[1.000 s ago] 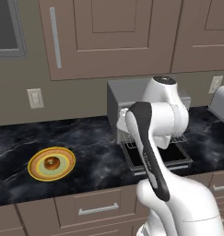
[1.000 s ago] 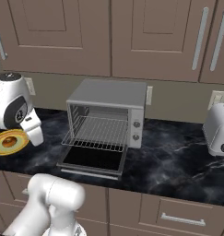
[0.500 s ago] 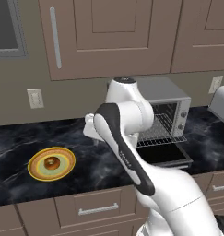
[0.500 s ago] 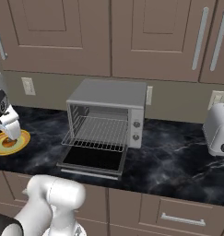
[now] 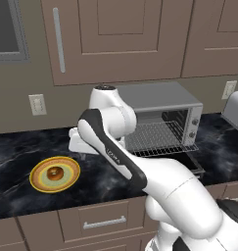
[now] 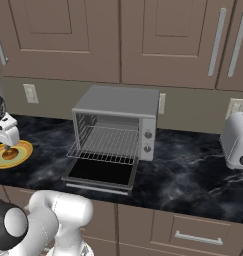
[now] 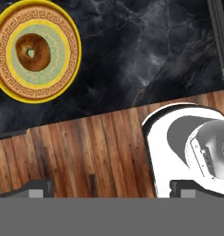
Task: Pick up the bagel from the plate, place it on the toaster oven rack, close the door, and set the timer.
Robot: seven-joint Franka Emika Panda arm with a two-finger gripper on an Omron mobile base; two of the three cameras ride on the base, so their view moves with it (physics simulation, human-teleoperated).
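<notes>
The desk [image 6: 193, 170] has a black marbled top with pale veining. Brown wooden cabinets [image 6: 158, 40] with silver bar handles hang above it. A silver toaster [image 6: 237, 142] stands at the desk's right end. White wall outlets [image 5: 37, 104] are mounted on the tan backsplash. Drawer fronts [image 5: 96, 220] with silver handles sit below the desk.

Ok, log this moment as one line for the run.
phase: approach | gripper: open, above counter | bagel: on plate | oven door: open
</notes>
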